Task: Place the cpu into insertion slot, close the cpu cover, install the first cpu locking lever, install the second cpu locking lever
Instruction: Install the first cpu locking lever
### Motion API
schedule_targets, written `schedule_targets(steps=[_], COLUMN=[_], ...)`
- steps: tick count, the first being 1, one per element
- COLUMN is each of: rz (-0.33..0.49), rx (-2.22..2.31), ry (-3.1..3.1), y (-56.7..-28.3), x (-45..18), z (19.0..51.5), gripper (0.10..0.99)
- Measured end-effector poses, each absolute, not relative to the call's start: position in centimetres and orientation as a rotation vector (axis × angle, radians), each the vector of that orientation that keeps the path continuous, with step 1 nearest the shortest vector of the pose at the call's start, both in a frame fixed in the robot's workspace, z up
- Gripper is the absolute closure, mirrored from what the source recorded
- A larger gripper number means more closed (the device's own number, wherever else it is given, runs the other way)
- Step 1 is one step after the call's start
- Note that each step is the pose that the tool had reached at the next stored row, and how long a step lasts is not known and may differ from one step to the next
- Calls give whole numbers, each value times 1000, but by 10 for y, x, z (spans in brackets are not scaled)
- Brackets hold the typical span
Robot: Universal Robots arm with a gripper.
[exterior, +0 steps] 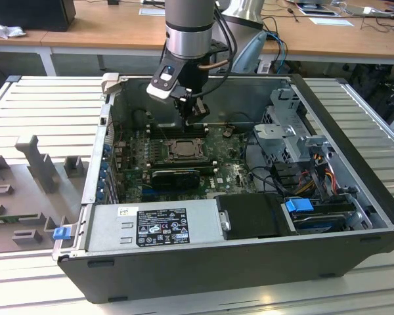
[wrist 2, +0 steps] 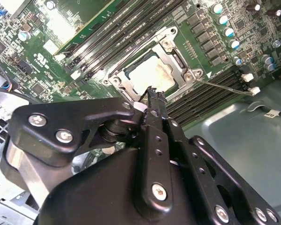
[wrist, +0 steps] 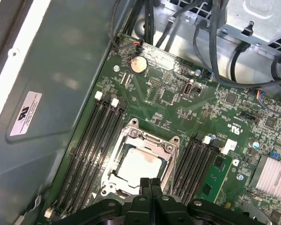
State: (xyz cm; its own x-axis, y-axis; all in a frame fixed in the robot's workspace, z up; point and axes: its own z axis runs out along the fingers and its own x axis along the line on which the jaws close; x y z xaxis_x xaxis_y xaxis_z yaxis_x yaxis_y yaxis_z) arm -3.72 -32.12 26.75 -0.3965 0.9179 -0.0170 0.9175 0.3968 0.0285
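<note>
Your hand (wrist 2: 152,93) pinched closed, empty, over cover (wrist 2: 181,65) edge (cpu (wrist 2: 147,75) seated beneath); lever (wrist 2: 225,87) juts outward from cover corner.

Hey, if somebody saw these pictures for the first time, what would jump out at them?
The grey robot arm reaching down into the open computer case stands out first in the exterior view. In both wrist views, its black gripper hangs, fingers together, just over the pale cpu, which lies framed by the silver cpu cover on the green board.
</note>
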Motion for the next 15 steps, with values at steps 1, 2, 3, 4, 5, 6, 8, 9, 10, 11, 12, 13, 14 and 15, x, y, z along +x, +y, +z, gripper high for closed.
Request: schedule_targets(steps=[1,2,3,4,5,6,8,9,10,11,12,13,14,15], rz=[23,23,23,23,23,23,23,24,24,24,24,24,25,25], rx=[1701,1696,1686,1680,1674,1667,1652,1639,1624,1614,1608,1603,1595,1587], ry=[2605,2609,2615,2619,2623,2628,2637,2646,2655,2661,2665,2668,2673,2677], y=[-321,-321,-321,-321,-321,-321,-321,-321,-321,-321,-321,-321,-321,-321], x=[-37,-37,-37,-37,-37,-37,-37,-37,-37,-37,-37,-37,-37,-37], z=[267,267,267,267,268,267,267,267,267,267,267,267,267,267], gripper=[980,980,980,980,980,980,980,980,980,980,980,980,980,980])
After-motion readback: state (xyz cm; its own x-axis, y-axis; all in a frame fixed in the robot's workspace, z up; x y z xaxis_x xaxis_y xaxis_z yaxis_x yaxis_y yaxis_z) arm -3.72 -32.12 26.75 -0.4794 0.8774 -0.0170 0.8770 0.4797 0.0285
